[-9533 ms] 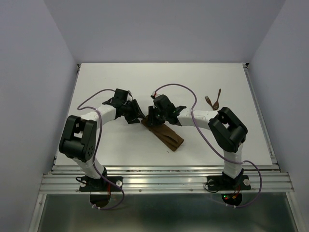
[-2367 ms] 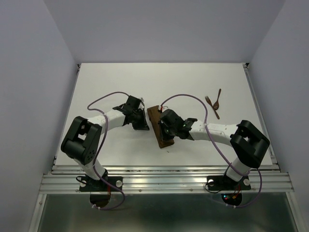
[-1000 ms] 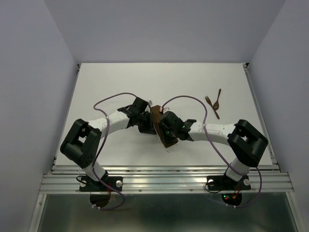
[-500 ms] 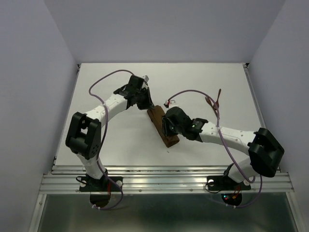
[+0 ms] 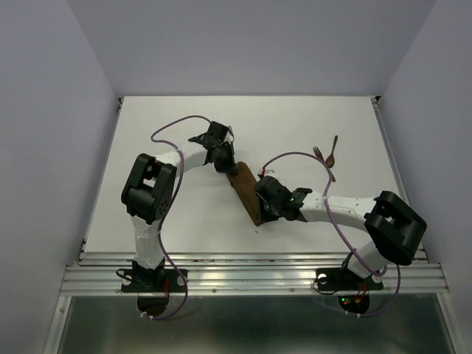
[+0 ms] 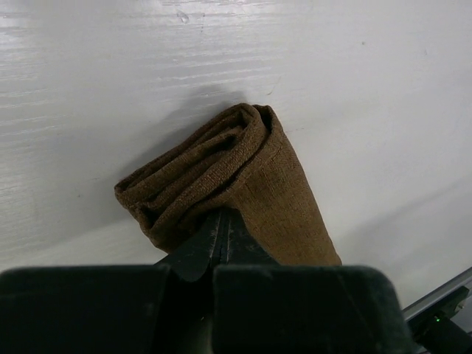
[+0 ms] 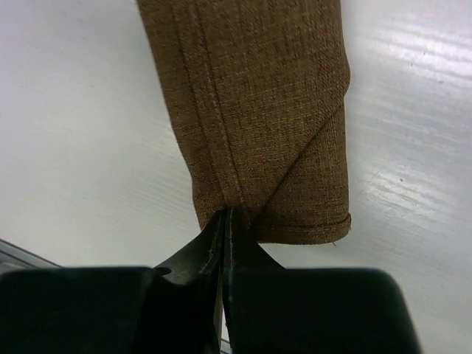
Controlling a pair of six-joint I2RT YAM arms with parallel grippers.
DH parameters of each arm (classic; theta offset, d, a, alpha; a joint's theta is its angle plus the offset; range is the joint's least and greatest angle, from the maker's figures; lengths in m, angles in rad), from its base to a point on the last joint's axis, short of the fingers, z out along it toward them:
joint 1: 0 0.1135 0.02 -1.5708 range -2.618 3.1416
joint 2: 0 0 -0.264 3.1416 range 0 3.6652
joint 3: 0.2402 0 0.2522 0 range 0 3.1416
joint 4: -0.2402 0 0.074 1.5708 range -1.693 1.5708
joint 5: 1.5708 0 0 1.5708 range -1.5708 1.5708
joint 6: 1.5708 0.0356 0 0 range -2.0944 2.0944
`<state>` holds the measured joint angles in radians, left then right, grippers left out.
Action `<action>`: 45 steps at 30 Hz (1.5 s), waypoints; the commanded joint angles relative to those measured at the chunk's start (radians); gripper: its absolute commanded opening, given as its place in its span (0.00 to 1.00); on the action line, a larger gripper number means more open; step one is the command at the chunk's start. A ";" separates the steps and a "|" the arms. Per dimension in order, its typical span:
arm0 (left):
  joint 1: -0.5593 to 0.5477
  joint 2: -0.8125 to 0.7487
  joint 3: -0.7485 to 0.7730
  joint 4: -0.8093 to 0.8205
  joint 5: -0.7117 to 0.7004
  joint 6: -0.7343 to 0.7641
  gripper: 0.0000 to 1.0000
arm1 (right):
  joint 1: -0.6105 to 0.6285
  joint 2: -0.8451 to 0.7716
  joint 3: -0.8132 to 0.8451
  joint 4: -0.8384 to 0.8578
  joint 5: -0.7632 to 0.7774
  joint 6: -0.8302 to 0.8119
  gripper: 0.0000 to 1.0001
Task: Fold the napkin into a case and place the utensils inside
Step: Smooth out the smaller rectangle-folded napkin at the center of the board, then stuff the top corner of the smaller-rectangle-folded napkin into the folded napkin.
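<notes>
The napkin is folded up into a long, thin strip now, so I call it the case [image 5: 243,189]. It lies flat and slanted in the middle of the table [image 5: 332,118], between my two arms.

My left hand [image 6: 221,225] is at the far end of the case. Its two fingers are squeezed tight together, and the tips rest on the top of the cloth, just behind the rolled-up end. I cannot tell if a bit of cloth is caught between them.

My right hand [image 7: 225,221] is at the near end, where a corner is folded over on a slant. Its fingers are squeezed tight too, and the tips touch the bottom edge of the cloth. I cannot tell if it has any cloth pinched either.

The fork [image 5: 321,158] and the spoon [image 5: 334,146] lie side by side, well apart from the case, over on the right side of the table. Nothing is inside the case yet.

So I think I am at the end of the folding part, tidying both ends. Next I think one hand must keep the case in place, and the right hand, being nearer, must go over and pick up a utensil. The cloth is soft, so I must go gently or the folds may come undone.
</notes>
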<state>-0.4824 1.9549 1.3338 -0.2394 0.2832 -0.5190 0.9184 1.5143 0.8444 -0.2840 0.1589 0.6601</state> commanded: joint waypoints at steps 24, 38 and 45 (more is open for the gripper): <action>-0.004 -0.223 -0.130 0.006 -0.010 0.028 0.00 | -0.041 -0.213 -0.038 -0.015 0.123 -0.143 0.13; 0.220 -0.430 -0.106 -0.146 -0.064 0.033 0.18 | -0.041 0.161 0.433 -0.055 0.037 -0.226 0.41; 0.386 -0.525 -0.241 -0.135 -0.050 0.008 0.36 | -0.020 0.383 0.660 -0.130 0.114 -0.194 0.49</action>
<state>-0.1101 1.4796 1.1458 -0.3580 0.2142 -0.5018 0.8845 1.8351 1.4033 -0.3676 0.2310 0.4522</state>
